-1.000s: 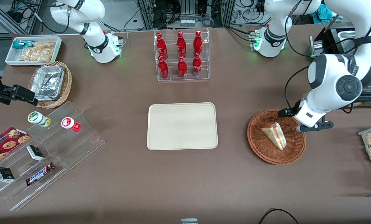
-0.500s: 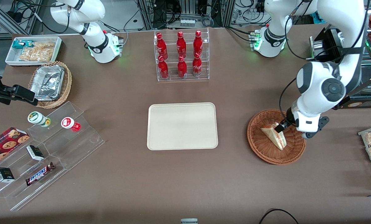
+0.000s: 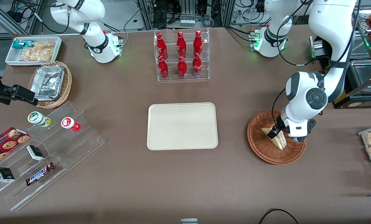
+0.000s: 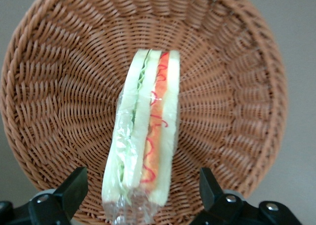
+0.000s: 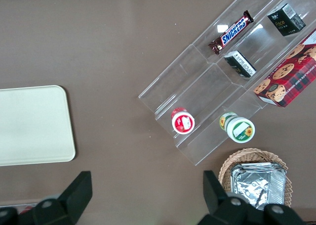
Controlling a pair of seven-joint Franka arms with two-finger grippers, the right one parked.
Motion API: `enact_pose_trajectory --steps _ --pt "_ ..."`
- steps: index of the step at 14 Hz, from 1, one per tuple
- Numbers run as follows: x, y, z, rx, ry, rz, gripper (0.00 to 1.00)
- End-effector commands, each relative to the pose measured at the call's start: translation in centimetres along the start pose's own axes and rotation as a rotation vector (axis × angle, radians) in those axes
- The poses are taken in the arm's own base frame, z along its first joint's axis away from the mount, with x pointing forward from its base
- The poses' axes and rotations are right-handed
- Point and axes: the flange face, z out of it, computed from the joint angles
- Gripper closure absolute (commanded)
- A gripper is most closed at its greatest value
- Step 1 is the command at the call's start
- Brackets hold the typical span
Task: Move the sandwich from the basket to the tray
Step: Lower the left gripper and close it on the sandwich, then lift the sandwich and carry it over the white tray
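Sandwich (image 4: 143,136) lies wrapped in clear film inside the reddish-brown wicker basket (image 3: 263,149), filling edge facing up, toward the working arm's end of the surface (image 3: 185,180). Hand (image 3: 277,130) is low over the basket, fingers (image 4: 74,188) spread apart, one on each side of the sandwich's wide end, neither touching the bread. Cream tray (image 3: 182,126) sits at mid-surface, well apart from the basket.

You see the sandwich (image 4: 145,136), a plastic-wrapped white-bread wedge, standing on edge inside the round brown wicker basket (image 3: 263,149). The gripper (image 4: 143,195) straddles it, fingers spread. The cream tray (image 3: 182,126) lies flat, well apart.
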Motion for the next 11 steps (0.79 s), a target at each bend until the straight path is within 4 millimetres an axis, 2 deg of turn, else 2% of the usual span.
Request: enact_pose_trajectory --steps 1,2,3,4,5,8,10,11 --pt "0.1 0.0 1.7 0.015 0.003 0.009 0.25" --pt "0.2 -0.1 1.7 0.016 0.004 0.009 0.56" --pt "0.3 -0.2 1.5 0.015 0.005 0.018 0.76" --pt "0.4 -0.3 1.1 0.016 0.006 0.039 0.87" --pt "0.4 -0.2 0.5 0.009 0.011 0.061 0.92" --pt "0.0 0.4 -2.3 0.008 0.015 0.075 0.93" --pt "-1.7 2.6 -4.9 0.029 0.004 0.121 0.93" --pt "-3.2 4.5 -6.1 0.041 -0.003 0.161 0.93"
